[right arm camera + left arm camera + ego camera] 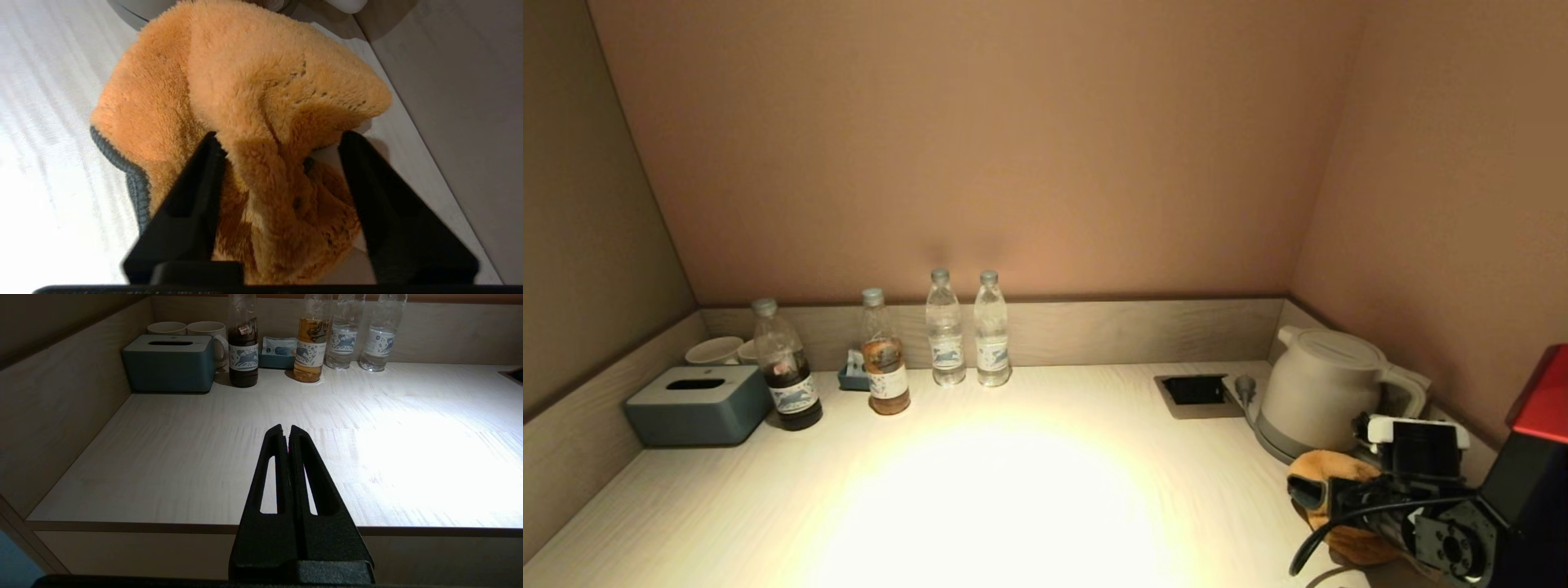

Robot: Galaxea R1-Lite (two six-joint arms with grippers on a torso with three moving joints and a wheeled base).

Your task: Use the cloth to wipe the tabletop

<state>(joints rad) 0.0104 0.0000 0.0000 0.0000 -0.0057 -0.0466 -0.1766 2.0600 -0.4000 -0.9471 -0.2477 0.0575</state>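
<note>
We found the cloth point(261, 106) bunched at the tabletop's point(1013, 490) near right corner, just in front of the kettle point(1319, 392) and close to the side rim point(457, 122). The right gripper point(282, 143) stood over it, jaws spread apart, a fold rising between them but not clamped. The left gripper point(286, 430), fingers pressed together and empty, sat off the front edge. The middle of the counter lay open. Four bottles point(945, 331) lined the back rim; their labels showed a blue animal figure, text unreadable. The right arm hid part of the cloth in the head view.
</note>
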